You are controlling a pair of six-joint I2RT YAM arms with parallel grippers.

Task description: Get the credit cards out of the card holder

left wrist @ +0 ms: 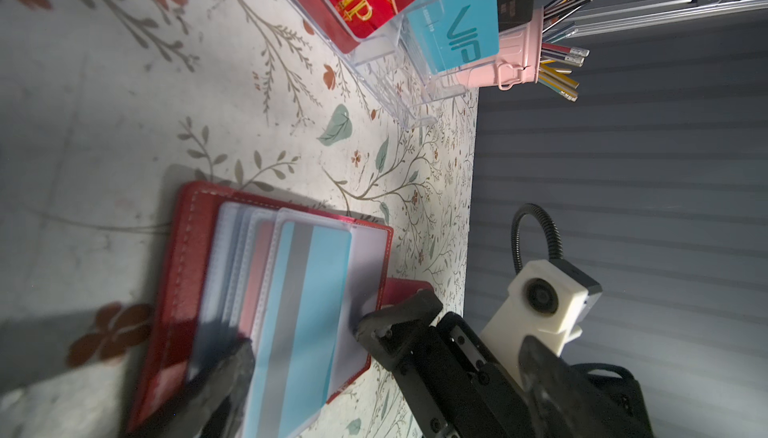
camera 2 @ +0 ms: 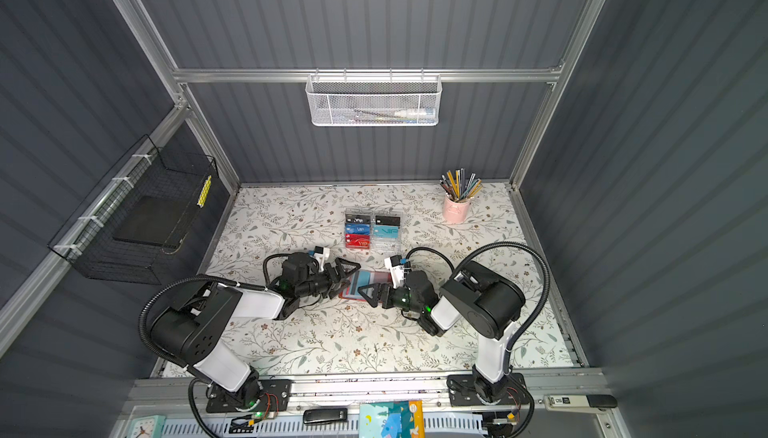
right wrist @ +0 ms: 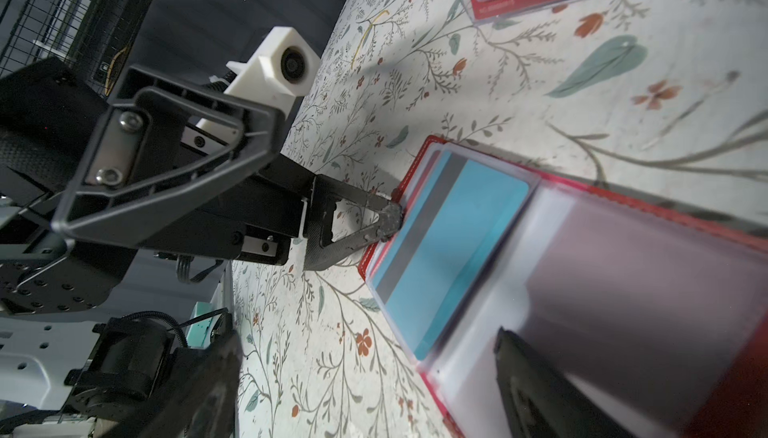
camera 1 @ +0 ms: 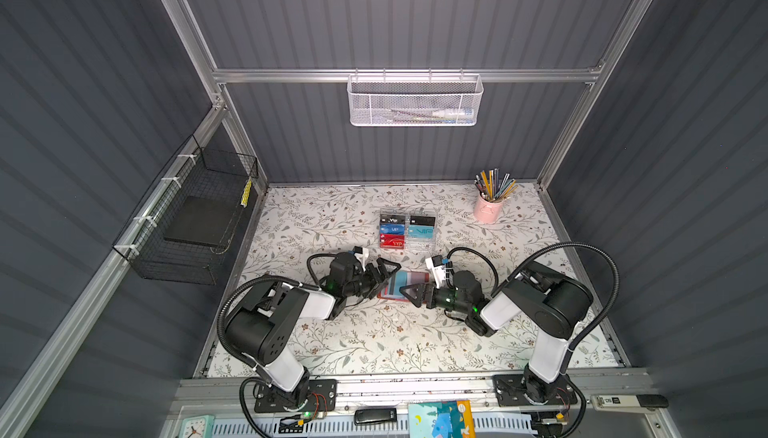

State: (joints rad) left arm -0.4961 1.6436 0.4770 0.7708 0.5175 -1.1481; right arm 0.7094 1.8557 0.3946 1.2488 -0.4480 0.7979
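On the front rail lay a small clock point(camera 1: 193, 427), a black stick-shaped device point(camera 1: 376, 415) and a colourful booklet point(camera 1: 440, 417). Beyond them both arms reached inward over the floral table point(camera 1: 374, 340) and met at the red card holder point(camera 1: 409, 280), which lay open and flat near the table's middle, between the two grippers.

The left gripper point(camera 1: 386, 279) stood at the holder's left edge with its jaws spread wide and nothing between them; in the right wrist view one of its fingertips point(right wrist: 390, 220) touched the red stitched border. The right gripper point(camera 1: 413, 294) came from the other side, also spread wide and empty. In the left wrist view one of its fingertips point(left wrist: 395, 319) rested on the clear sleeve, just beside the strap tab point(left wrist: 405, 290).

A light-blue credit card point(left wrist: 307, 311) sat inside a clear sleeve of the holder, stripe side up. Whether another lay under it could not be told.

Farther back stood the clear acrylic rack point(camera 1: 422, 244) with red point(camera 1: 392, 241), dark blue point(camera 1: 392, 230), black point(camera 1: 392, 220) and teal point(camera 1: 422, 231) VIP cards. To its right was a pink pencil cup point(camera 1: 488, 207). A black wire basket point(camera 1: 195, 215) hung on the left wall and a white mesh basket point(camera 1: 415, 101) on the back rail.
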